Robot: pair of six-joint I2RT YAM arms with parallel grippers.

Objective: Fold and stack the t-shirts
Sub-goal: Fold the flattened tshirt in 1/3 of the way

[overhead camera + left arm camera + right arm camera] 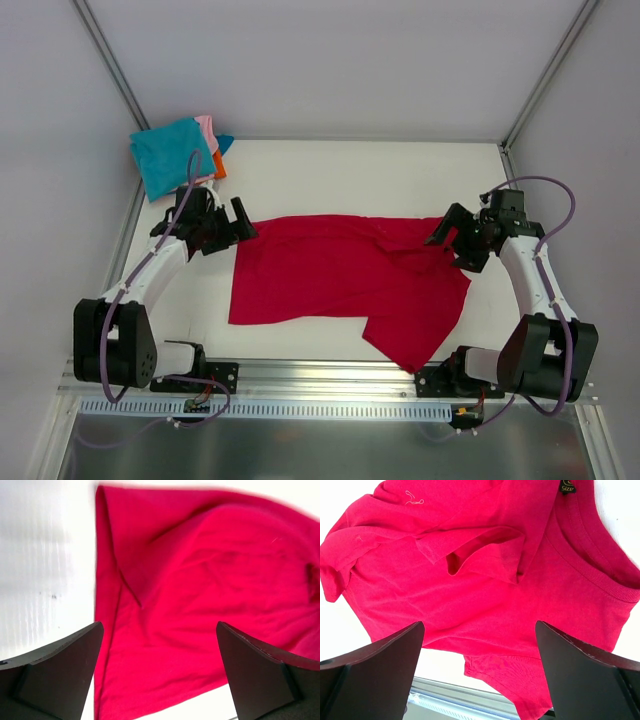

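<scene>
Left gripper (228, 222) is spread wide, nothing in it, hovering just over the red t-shirt's (340, 280) left edge. Right gripper (452, 240) is also wide open and empty, above the collar end. The shirt lies rumpled across the white surface (350, 165). Teal, pink, orange and blue t-shirts (175, 155) sit piled in the far-left corner.

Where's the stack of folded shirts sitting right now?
In the top view, the folded stack, teal on top, sits at the table's far-left corner, just beyond the left gripper.
</scene>
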